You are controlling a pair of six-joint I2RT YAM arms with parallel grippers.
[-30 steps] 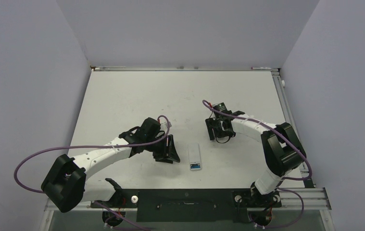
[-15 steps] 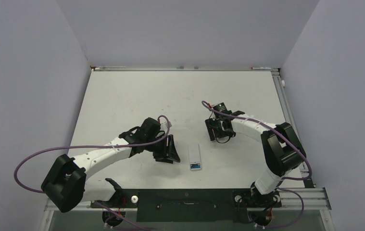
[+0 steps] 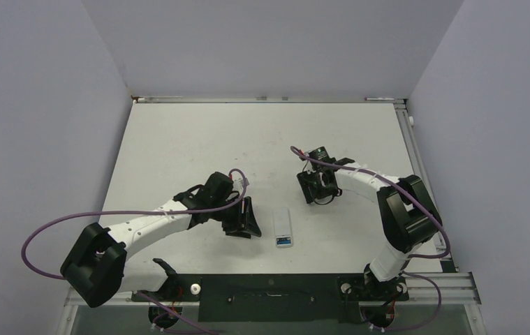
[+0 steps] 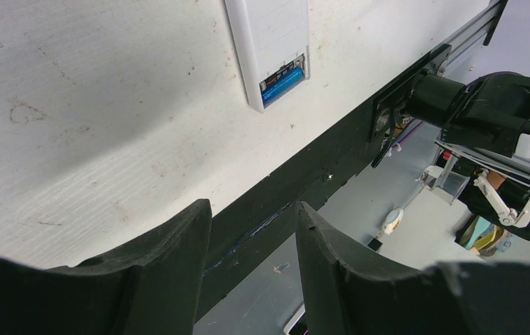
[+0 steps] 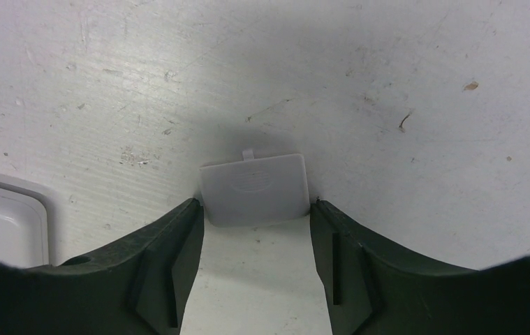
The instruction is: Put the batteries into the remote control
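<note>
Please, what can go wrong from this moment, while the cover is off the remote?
1. The right gripper straddles the cover, which lies flat on the table. Being thin, it may slip or tip when pinched.
2. The batteries sit uncovered in the remote control. A knock from the nearby left gripper could perhaps shift them.

The left arm (image 3: 150,225) stretches forward and toward the middle, low over the surface (image 3: 192,139). The left end effector (image 3: 244,218) tilts downward, its fingers (image 4: 157,272) parted. The right arm (image 3: 366,183) folds inward at the elbow. The right end effector (image 3: 320,192) points down close to the surface, its fingers (image 5: 171,258) spread apart.
</note>
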